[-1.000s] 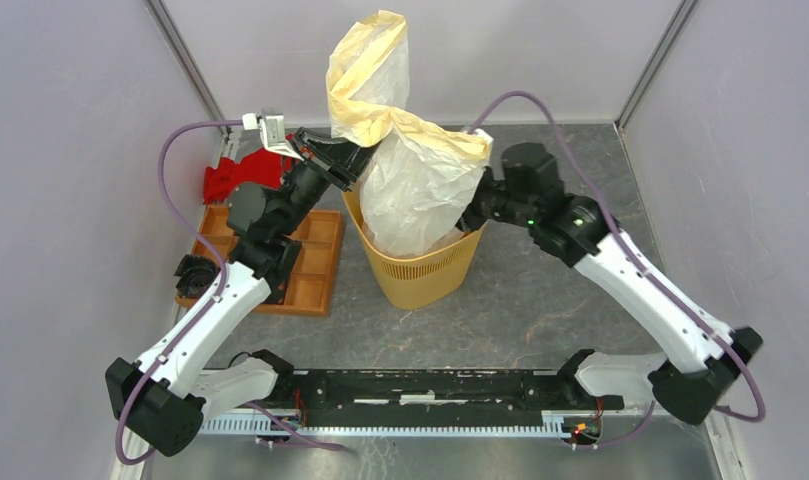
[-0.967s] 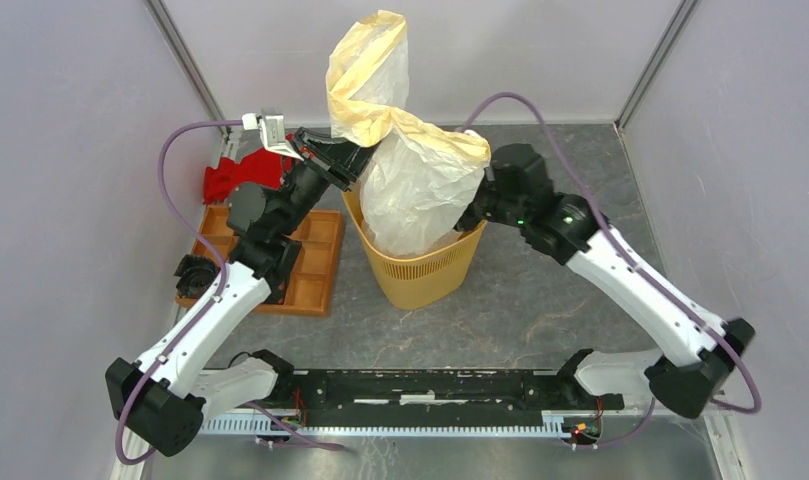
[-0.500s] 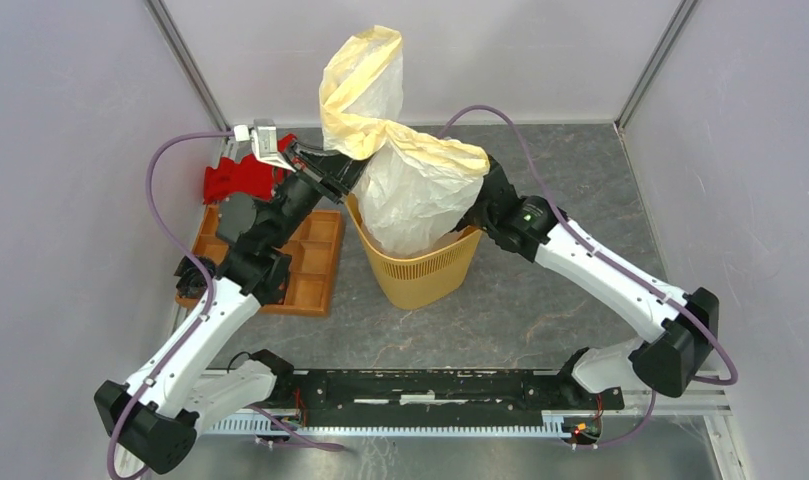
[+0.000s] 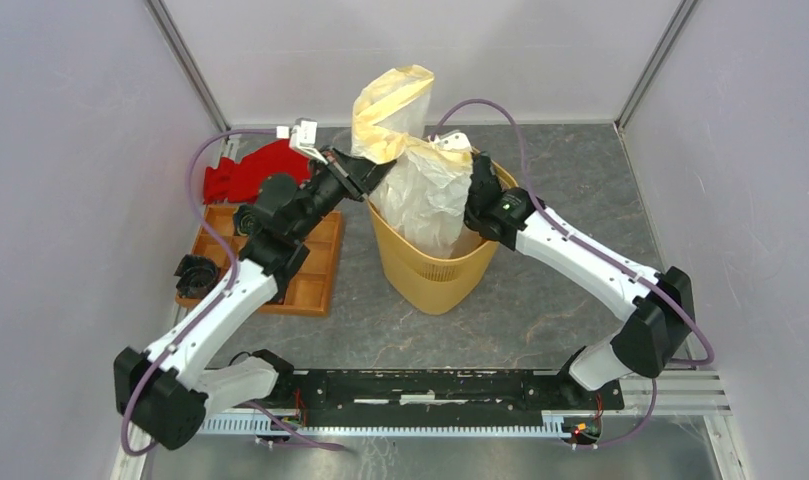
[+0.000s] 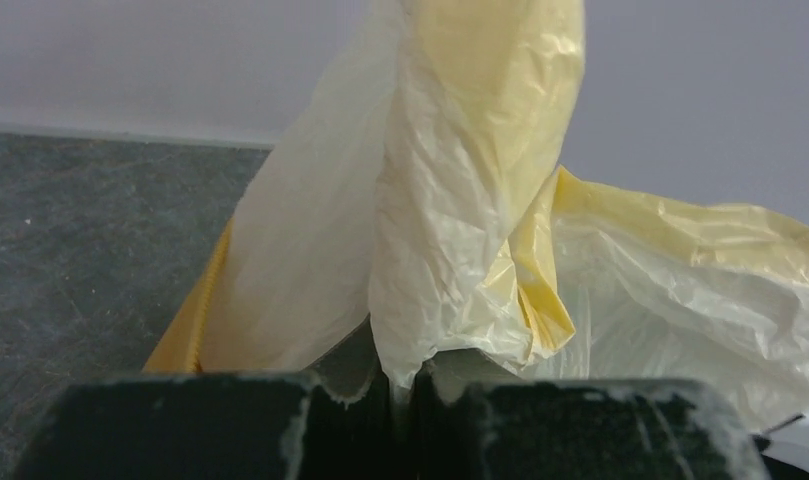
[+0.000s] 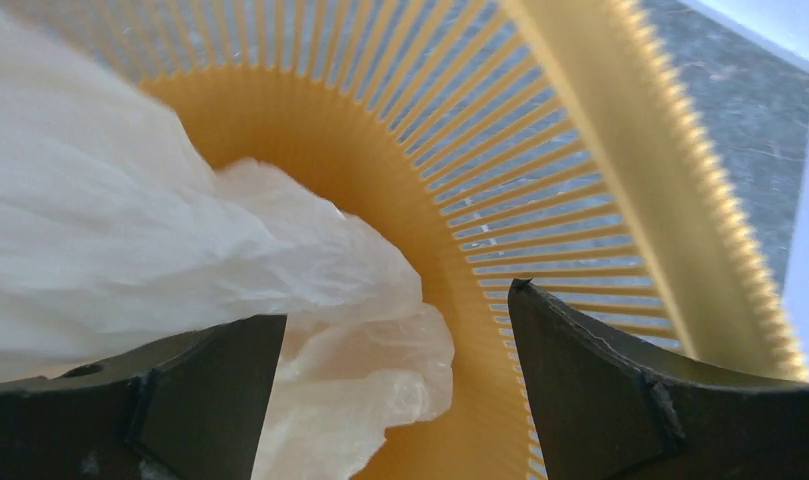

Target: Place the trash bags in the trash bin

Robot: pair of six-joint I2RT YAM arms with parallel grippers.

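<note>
The trash bag [image 4: 430,195], thin and cream-white, stands half inside the yellow-orange trash bin [image 4: 435,275], and its twisted yellowish top [image 4: 390,110] rises above the rim. My left gripper [image 4: 370,172] is at the bin's left rim. In the left wrist view it [image 5: 400,385] is shut on a fold of the trash bag [image 5: 460,200]. My right gripper [image 6: 398,310] reaches inside the trash bin [image 6: 540,170] from the right. Its jaws are wide open, with loose film of the trash bag [image 6: 130,230] lying between them, ungripped.
A red cloth [image 4: 245,172] lies at the back left. In front of it is a shallow orange compartment tray [image 4: 315,270], with a small black part [image 4: 195,272] at its left. Pale walls close in the grey table on three sides.
The right gripper opened, let go of the bag and went down into the bin. The left gripper moved down toward the rim, and the bag sank lower into the bin.
</note>
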